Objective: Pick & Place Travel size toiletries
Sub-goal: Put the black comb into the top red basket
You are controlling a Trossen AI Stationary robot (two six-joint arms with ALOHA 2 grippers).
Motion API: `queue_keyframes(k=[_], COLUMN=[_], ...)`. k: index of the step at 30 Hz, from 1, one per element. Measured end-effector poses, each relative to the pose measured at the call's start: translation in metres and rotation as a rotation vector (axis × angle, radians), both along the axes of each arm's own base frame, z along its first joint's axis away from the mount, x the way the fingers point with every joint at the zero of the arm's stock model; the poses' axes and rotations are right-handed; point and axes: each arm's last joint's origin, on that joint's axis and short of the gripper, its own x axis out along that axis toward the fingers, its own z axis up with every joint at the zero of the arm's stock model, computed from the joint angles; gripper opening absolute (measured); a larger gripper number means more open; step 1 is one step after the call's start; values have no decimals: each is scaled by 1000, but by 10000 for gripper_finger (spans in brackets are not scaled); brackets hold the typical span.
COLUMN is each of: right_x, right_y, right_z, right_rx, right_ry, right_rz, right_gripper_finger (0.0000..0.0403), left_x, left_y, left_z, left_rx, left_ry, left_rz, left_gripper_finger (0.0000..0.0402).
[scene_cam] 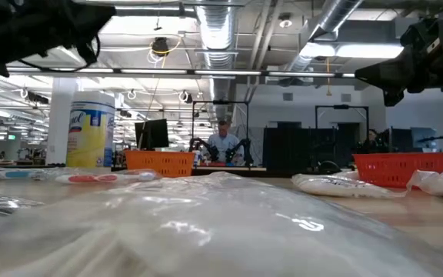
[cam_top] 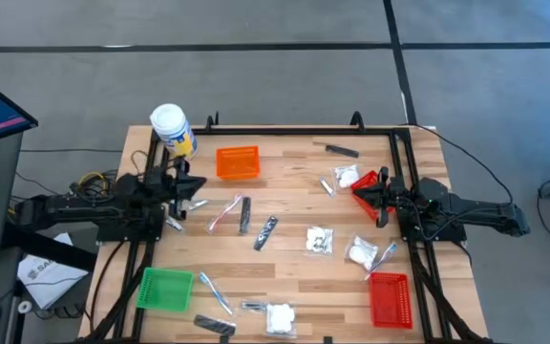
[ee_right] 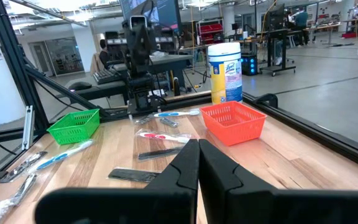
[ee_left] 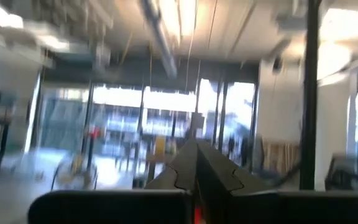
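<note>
The travel size toiletries lie scattered on the wooden table: white clear-wrapped packets (cam_top: 319,239) (cam_top: 362,252) (cam_top: 280,317), dark sachets (cam_top: 266,232) (cam_top: 245,214) (cam_top: 342,150) and thin wrapped sticks (cam_top: 223,214) (cam_top: 214,291). My left gripper (cam_top: 197,185) is shut at the table's left side, above the tabletop; in the left wrist view its closed fingers (ee_left: 197,171) point up into the room. My right gripper (cam_top: 358,188) is shut at the right side, over a red basket (cam_top: 367,187). Its fingers (ee_right: 197,163) point level across the table. Neither holds anything.
A white-lidded, yellow-labelled jar (cam_top: 173,129) stands at the far left, next to an orange basket (cam_top: 238,162). A green basket (cam_top: 164,289) sits near left, a second red basket (cam_top: 390,299) near right. A black frame (cam_top: 285,130) borders the table's far edge. People work in the room behind.
</note>
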Motion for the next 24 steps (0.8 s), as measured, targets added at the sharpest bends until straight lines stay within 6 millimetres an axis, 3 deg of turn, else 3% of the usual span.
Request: queue_keyframes(k=[8,18,24], right_x=[0,0,0], right_y=[0,0,0], right_z=[0,0,0], right_rx=[0,0,0], right_ry=[0,1,0], right_rz=[0,0,0], right_gripper_finger=[0,0,0], left_x=[-15,-26,-26], left_y=[-3,-2,-6], left_z=[22,37,49], left_rx=[61,26,43], left_ry=[-273,-435,-464], left_rz=[0,113,-58], left_gripper_finger=[3,3,3])
